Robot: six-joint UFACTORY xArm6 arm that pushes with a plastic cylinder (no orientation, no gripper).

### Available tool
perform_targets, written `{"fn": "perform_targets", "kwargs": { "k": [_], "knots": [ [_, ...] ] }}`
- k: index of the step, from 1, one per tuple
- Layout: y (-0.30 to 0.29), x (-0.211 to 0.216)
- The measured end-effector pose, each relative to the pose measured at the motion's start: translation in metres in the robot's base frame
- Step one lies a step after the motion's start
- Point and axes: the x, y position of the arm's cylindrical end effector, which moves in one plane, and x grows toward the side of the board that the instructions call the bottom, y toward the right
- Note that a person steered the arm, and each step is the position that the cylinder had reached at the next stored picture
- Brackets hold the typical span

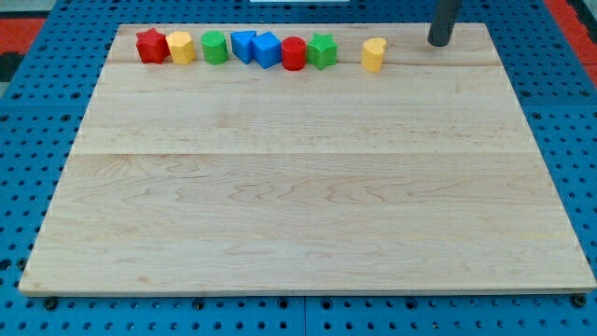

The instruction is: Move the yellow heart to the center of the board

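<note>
Flanking yellow heart (373, 54): my tip (438, 43)

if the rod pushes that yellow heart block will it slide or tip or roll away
The yellow heart looks squat with a flat base, so it will probably slide, not tip or roll. The wooden board looks smooth, likely low friction. An off-centre push from my tip, at its right, may spin it.

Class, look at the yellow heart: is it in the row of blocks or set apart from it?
Set apart. The yellow heart stands alone, a gap separating it from the green star ending the row; my tip is off to its right.
</note>
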Motion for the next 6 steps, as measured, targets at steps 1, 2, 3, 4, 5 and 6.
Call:
{"fn": "perform_targets", "kwargs": {
  "k": [1,2,3,4,5,6],
  "knots": [
    [-0.034,-0.021],
    [-0.041,0.006],
    [-0.062,0.045],
    [-0.039,0.023],
    [-0.038,-0.002],
    [-0.092,-0.001]
  ]
}}
